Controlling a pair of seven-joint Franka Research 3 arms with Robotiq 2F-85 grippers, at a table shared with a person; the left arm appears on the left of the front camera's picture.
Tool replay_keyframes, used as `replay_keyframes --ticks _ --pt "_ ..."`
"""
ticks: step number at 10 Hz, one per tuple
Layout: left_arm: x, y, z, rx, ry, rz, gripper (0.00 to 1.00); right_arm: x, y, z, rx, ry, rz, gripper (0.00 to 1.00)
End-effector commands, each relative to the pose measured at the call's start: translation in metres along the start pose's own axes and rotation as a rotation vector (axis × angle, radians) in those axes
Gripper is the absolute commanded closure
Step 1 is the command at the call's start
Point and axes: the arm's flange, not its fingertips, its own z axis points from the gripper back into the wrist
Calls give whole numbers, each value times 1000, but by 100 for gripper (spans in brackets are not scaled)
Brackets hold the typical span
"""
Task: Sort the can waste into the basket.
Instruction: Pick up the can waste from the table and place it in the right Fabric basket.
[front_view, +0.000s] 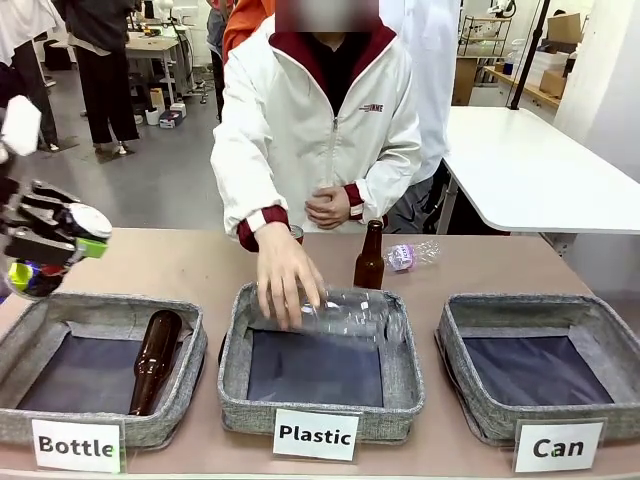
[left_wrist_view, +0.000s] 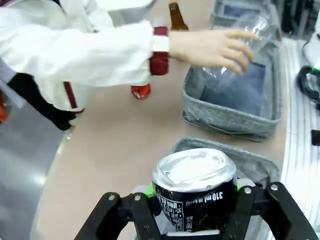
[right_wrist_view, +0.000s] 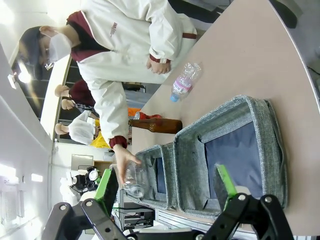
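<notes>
Left gripper (left_wrist_view: 196, 194): we note the jaws clamped on one dark can (left_wrist_view: 194, 172), green pads pressed against its two sides. The can stands upright with its silver top facing the wrist camera, white print on black below.

In the front view, this gripper hangs over the table's (front_view: 180, 265) left end, by the far left corner of the Bottle basket (front_view: 120, 305), well apart from the Can basket (front_view: 530, 302) at the right end.

Right gripper (right_wrist_view: 165, 185): jaws wide, nothing between the pads, with the Can basket's blue lining beyond them.

Our counts:
- **Baskets:** three in a row, with the Plastic basket (front_view: 235, 372) in the middle.
- **Cans:** two, the held one and a red can (left_wrist_view: 141, 91) on the table behind the person's hand (front_view: 285, 275).
- **Brown glass bottles:** two, one lying in the Bottle basket (front_view: 155, 360) and one upright on the table (front_view: 370, 260).
- **Clear plastic bottles:** two, one under that hand across the Plastic basket's far rim (front_view: 355, 312) and one purple-labelled, lying on the table (front_view: 412, 257).
</notes>
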Motion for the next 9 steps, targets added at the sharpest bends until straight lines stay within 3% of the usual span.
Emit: replay_keyframes --ticks 1,4,7,9 --pt "-37 -21 11 38 -115 8 56 2 0 0 27 -14 26 0" --pt "-57 -18 13 43 -185 55 56 2 0 0 27 -14 26 0" --pt "-51 -14 8 28 -162 39 56 2 0 0 27 -14 26 0" --pt "-29 -11 -3 -1 -164 38 56 2 0 0 27 -14 26 0"
